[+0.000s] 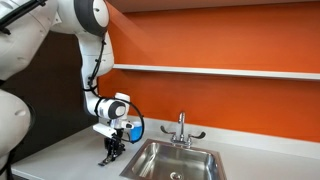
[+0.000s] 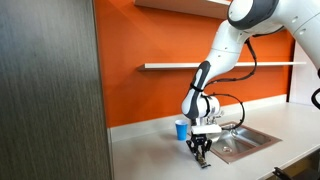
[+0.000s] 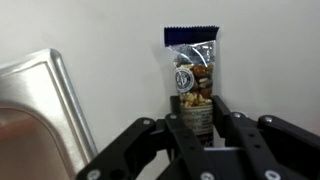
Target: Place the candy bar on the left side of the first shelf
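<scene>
In the wrist view the candy bar (image 3: 192,70) lies flat on the pale countertop, a clear wrapper with a dark blue end and a nut filling. My gripper (image 3: 197,115) is down on its near end, with both fingers pressed against its sides. In both exterior views the gripper (image 1: 110,155) (image 2: 201,157) is at the countertop beside the sink, and the bar is too small to make out under it. The first shelf (image 1: 220,70) (image 2: 200,66) runs along the orange wall, well above the gripper.
A steel sink (image 1: 180,160) (image 2: 240,140) with a faucet (image 1: 181,128) sits beside the gripper; its rim shows in the wrist view (image 3: 40,100). A small blue cup (image 2: 181,129) stands on the counter behind the gripper. A dark wood panel (image 2: 50,90) stands at the counter's end.
</scene>
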### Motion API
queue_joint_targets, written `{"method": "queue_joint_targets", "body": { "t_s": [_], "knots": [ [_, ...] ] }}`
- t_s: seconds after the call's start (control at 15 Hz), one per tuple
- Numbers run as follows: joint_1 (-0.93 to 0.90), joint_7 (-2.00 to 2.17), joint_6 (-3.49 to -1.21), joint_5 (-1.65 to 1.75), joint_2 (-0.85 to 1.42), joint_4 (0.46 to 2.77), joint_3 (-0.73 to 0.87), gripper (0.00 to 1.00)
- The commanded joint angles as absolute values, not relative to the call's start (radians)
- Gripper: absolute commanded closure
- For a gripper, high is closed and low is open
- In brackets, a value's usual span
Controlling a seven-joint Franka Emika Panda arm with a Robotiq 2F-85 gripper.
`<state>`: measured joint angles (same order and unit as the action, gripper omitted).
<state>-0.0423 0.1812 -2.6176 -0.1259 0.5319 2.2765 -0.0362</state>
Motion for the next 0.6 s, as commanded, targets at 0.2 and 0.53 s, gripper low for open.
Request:
{"method": "queue_joint_targets", "body": {
  "t_s": [0.2, 0.53],
  "knots": [
    [-0.038, 0.166, -2.587, -0.135, 0.474, 2.273, -0.037, 0.9],
    [-0.043, 0.166, -2.563, -0.139, 0.397, 2.296, -0.047, 0.9]
  ]
}}
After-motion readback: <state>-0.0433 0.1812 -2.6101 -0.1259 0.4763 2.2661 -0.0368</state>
